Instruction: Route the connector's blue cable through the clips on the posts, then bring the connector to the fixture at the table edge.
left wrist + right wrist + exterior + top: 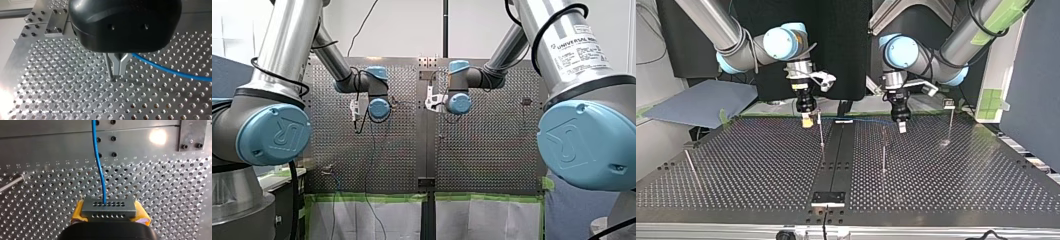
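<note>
My right gripper (110, 213) has its yellow pads shut on a grey connector (108, 206) with rows of small holes. The blue cable (98, 162) leaves the connector's face and runs ahead over the perforated table. In the top view this gripper (807, 120) hangs at the far side, left of the centre strip. My left gripper (901, 126) hangs to its right, and the cable (871, 120) stretches thinly between the two. In the left wrist view the metal fingers (116, 74) are shut just above the table, with the cable (170, 71) leading away from them.
Thin posts stand on the table: one (821, 131) beside the right gripper, one (883, 152) nearer the middle, one with a clip (949, 104) at the top view's right, and a leaning one (691, 167) at its left. A fixture plate (828, 198) sits at the near edge.
</note>
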{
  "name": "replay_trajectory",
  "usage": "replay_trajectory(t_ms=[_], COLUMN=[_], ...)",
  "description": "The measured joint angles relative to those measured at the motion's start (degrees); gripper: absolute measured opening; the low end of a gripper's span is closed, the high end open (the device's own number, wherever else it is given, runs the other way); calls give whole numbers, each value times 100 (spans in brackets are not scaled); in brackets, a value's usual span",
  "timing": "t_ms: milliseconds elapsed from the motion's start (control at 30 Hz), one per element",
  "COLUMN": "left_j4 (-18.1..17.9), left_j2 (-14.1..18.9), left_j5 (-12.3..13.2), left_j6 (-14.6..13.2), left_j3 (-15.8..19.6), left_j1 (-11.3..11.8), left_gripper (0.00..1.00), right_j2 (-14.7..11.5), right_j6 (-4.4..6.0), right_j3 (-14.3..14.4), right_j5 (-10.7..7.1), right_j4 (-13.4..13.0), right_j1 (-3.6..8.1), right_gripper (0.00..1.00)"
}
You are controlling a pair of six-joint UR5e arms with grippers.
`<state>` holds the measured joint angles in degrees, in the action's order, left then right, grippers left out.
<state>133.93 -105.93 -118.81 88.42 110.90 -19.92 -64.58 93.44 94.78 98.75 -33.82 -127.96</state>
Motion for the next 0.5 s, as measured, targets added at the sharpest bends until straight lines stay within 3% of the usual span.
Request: replay_trajectory(t_ms=[500], left_j4=[394], left_j2=[-30], left_j5=[34], left_j6=[101], left_j3=[-384], left_j1=[211], left_gripper=[1], right_j2=[10], right_j6=[-58], right_j3=[-41], right_j5=[-92], right_j4=[89], right_j1=[24], right_gripper=[0])
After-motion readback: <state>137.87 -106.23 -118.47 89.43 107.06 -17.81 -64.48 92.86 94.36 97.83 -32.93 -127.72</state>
